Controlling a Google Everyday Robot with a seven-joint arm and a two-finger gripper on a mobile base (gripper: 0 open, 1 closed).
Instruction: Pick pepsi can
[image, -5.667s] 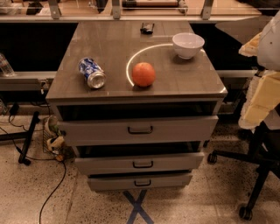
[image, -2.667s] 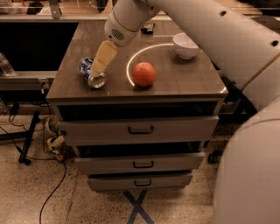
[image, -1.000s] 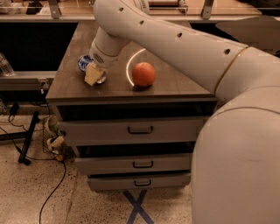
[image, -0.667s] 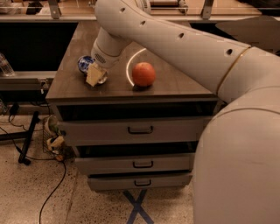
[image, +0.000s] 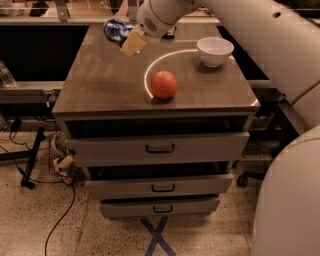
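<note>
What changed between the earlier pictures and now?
The claw closed on the pepsi can, which had been lying at the left of the cabinet top, and lifted it clear of the surface. The orange and the white bowl stayed where they were.

A few seconds ago the pepsi can (image: 115, 31) lay on its side on the left part of the tabletop (image: 100, 87), near the orange (image: 164, 85). No arm was there yet. Then the big white arm (image: 240, 25) came in from the top right and put its hand down on the can. Now the hand (image: 129, 41) has gone up and back. It grips the can tight and holds it in the air over the far left part of the tabletop. The can no longer touches the tabletop.
</note>
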